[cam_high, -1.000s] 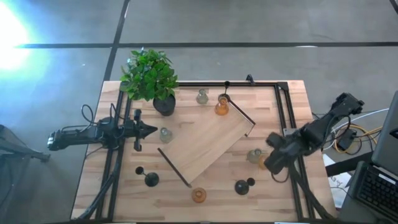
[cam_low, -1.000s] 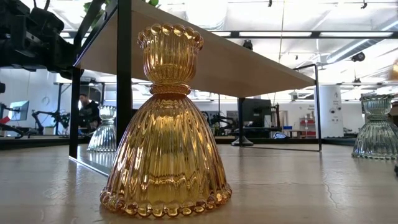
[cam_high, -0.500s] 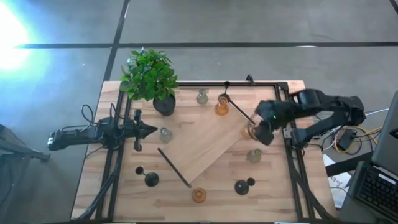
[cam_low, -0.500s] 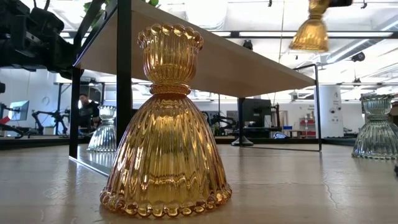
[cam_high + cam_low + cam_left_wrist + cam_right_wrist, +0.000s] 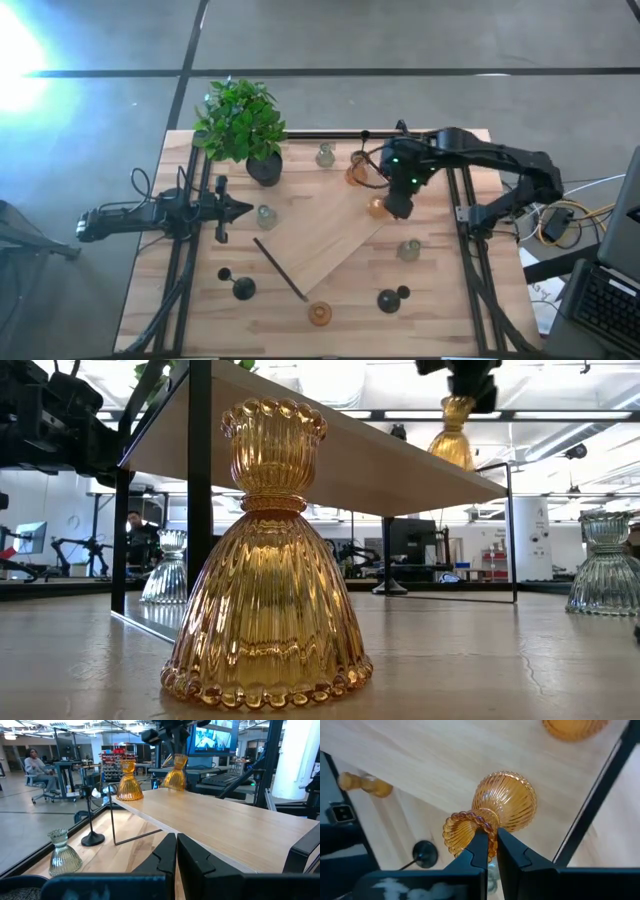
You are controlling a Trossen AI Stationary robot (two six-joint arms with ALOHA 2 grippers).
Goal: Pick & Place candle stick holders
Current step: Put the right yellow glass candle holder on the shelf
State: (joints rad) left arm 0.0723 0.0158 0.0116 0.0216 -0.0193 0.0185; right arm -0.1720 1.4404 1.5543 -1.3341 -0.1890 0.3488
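Observation:
My right gripper is shut on an amber glass candle stick holder, hanging over the right part of the raised wooden shelf. A second amber holder stands on the shelf's far corner; a third stands on the table near the front edge. Pale green holders and black stemmed ones stand on the table. My left gripper waits shut and level at the table's left. My right gripper pinches the beaded rim of the holder's cup between its two fingers; one finger lies over the cup's opening, the other outside it. The fingers slant steeply down from above. The holder hangs below them, bulbous base down, above the shelf.
A black pot with a green plant stands at the table's far left. The shelf's thin black frame runs along its front-left and far-right ends. A person sits in the room beyond the table.
My right gripper has swung from the table's right edge toward the left and far side, rising and rolling its wrist. The amber holder, which stood beside the pale green one at the right, has gone with it, lifted clear and now over the shelf.

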